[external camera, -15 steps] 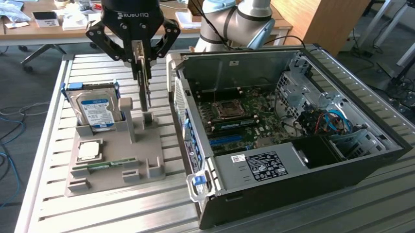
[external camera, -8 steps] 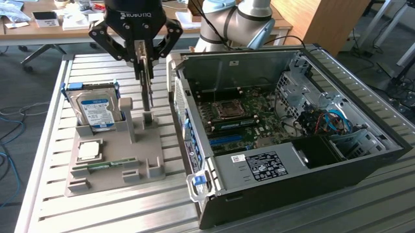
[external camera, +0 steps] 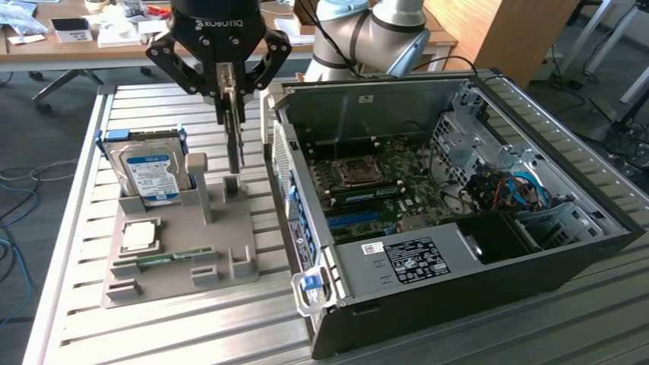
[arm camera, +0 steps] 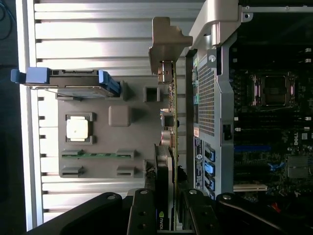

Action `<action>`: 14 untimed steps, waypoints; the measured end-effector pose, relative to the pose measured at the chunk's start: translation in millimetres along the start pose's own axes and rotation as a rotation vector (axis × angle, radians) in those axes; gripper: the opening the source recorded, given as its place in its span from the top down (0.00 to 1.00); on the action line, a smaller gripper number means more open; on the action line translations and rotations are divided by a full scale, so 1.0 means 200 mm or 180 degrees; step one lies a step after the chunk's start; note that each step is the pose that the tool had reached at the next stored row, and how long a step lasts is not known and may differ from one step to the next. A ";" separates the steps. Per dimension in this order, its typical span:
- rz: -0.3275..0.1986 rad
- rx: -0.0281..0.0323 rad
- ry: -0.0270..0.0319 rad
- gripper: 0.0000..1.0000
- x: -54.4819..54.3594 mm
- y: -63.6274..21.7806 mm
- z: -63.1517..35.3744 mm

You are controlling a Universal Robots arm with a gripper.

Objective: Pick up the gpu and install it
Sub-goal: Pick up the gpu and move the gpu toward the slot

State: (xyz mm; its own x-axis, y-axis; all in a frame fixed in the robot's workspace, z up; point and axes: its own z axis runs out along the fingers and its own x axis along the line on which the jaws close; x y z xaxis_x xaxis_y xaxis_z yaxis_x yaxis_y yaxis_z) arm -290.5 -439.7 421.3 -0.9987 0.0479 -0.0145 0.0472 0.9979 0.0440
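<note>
Exterior view first: my black tool (external camera: 233, 91) hangs over the slatted aluminium worktop (external camera: 163, 334), clamped on the gpu (external camera: 234, 133), a thin green circuit-board card with a black cooler, which hangs on edge straight down from my grip. Its lower end is well clear of the grey moulded holder tray (external camera: 182, 251). The gpu sits between the silver hard drive with a blue label (external camera: 152, 173), standing in the tray on the exterior view's left, and the black computer case (external camera: 568, 258) on the exterior view's right, which lies with its side off and the green motherboard (external camera: 370, 182) showing. Nearer the camera in the tray lie a square silver processor chip (external camera: 140, 234) and a narrow green memory stick (external camera: 172, 257). From the wrist view I look along the gpu (arm camera: 170, 147) edge-on: the tool (arm camera: 166, 215) grips it with one of my dark fingers (arm camera: 143, 213) on each face, and the pale metal end bracket (arm camera: 164, 44) is at the end farthest from my grip, just beside the computer case (arm camera: 215, 98).
</note>
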 end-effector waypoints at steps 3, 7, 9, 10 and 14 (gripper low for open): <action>0.0000 0.0000 0.0000 0.73 -0.01 0.000 0.000; 0.0000 0.0000 0.0000 0.73 -0.02 0.001 0.000; 0.0000 0.0000 0.0000 0.73 -0.02 0.001 0.000; 0.0000 0.0000 0.0000 0.73 -0.02 0.001 0.000; 0.0000 0.0000 0.0000 0.73 -0.03 0.002 0.001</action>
State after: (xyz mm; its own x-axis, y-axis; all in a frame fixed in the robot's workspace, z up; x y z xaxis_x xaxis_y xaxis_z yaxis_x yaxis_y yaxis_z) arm -284.4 -439.7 421.3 -0.9987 0.0480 -0.0144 0.0473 0.9979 0.0440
